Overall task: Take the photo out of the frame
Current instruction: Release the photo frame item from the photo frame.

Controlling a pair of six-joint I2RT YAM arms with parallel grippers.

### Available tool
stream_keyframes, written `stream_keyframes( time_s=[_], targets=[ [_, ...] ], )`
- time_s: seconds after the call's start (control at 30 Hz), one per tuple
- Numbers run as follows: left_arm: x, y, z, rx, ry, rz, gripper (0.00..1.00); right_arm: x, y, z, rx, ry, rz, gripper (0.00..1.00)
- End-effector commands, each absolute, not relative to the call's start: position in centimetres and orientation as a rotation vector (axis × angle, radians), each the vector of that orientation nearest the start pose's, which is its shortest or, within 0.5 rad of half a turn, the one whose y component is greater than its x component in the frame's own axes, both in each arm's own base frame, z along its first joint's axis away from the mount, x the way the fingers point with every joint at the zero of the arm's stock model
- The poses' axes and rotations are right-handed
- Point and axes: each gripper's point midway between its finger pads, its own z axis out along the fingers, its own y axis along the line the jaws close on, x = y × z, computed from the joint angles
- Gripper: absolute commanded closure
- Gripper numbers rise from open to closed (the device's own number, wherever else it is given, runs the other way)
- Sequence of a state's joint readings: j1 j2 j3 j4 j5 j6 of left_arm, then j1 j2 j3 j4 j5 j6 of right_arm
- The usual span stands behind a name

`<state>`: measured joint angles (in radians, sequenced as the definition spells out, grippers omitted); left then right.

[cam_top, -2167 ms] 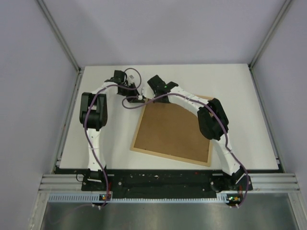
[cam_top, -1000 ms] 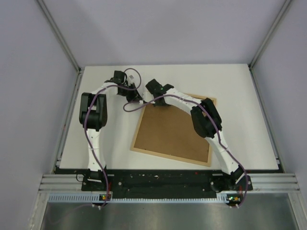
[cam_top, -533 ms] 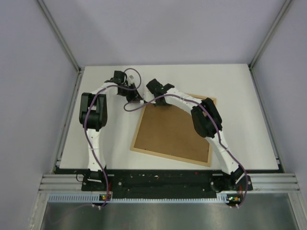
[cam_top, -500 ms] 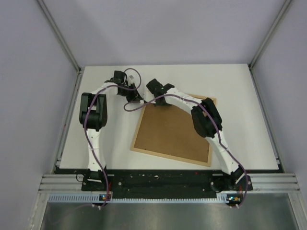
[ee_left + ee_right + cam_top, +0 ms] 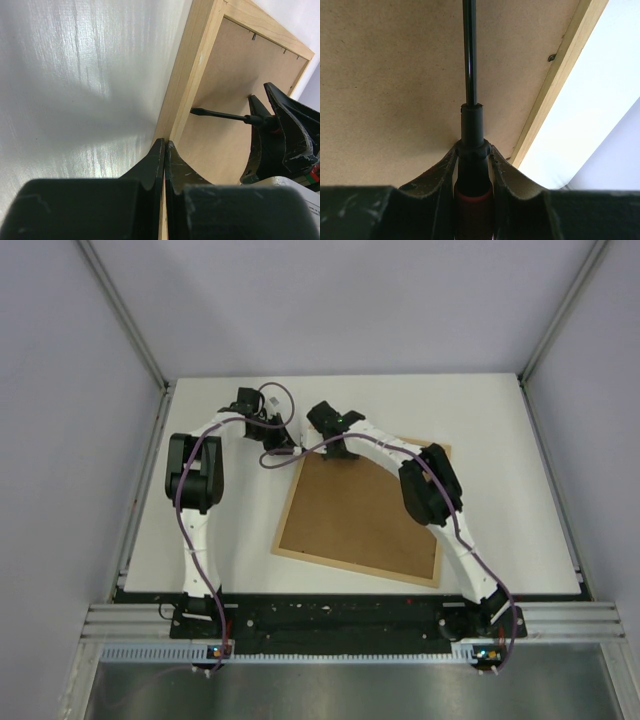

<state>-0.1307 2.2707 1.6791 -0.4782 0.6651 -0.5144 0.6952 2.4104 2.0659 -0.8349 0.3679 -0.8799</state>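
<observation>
- Lying back-up on the white table (image 5: 500, 440), the frame (image 5: 350, 568) sits askew between the two arms.
- Its pale wood rim encloses the brown backing board (image 5: 350, 515), which fills the recess; the photo is hidden in every view.
- The right gripper (image 5: 472, 150) hangs over the board near the frame's far corner, clenched on the handle of a screwdriver (image 5: 469, 60).
- The screwdriver's shaft runs low across the board, its tip close to the rim's inner edge.
- The left gripper (image 5: 164, 145), fingers pressed together and holding nothing, points at the rim's outer edge at that corner; contact is unclear.
</observation>
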Motion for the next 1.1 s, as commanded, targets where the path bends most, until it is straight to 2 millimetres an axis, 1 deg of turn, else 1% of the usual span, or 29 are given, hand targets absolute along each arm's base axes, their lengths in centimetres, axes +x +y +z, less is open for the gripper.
stream_keyframes(
  time_s=[0.0, 0.23, 0.47, 0.7, 0.9, 1.0, 1.07],
  targets=[
    [45.0, -18.3, 2.0, -0.31, 2.76, -1.033, 0.99, 47.0, 27.2, 4.7, -1.865, 2.003, -0.526, 1.0],
    [45.0, -18.3, 1.9, -0.306, 2.762, -1.033, 0.99, 47.0, 28.1, 4.5, -1.884, 1.981, -0.522, 1.0],
    [45.0, -18.4, 1.8, -0.304, 2.762, -1.035, 1.0, 46.9, 28.7, 4.5, -1.889, 1.97, -0.512, 1.0],
    [45.1, -18.4, 1.9, -0.303, 2.762, -1.037, 1.0, 46.5, 29.1, 4.0, -1.917, 1.959, -0.502, 1.0],
    [45.1, -18.2, 1.9, -0.301, 2.76, -1.029, 1.0, 45.8, 28.8, 3.7, -1.95, 1.966, -0.486, 1.0],
    [45.2, -18.2, 2.0, -0.301, 2.757, -1.025, 1.0, 45.5, 28.3, 3.7, -1.954, 1.976, -0.476, 1.0],
    [45.1, -18.2, 1.9, -0.304, 2.76, -1.028, 1.0, 45.4, 28.2, 4.0, -1.946, 1.979, -0.465, 1.0]
  ],
)
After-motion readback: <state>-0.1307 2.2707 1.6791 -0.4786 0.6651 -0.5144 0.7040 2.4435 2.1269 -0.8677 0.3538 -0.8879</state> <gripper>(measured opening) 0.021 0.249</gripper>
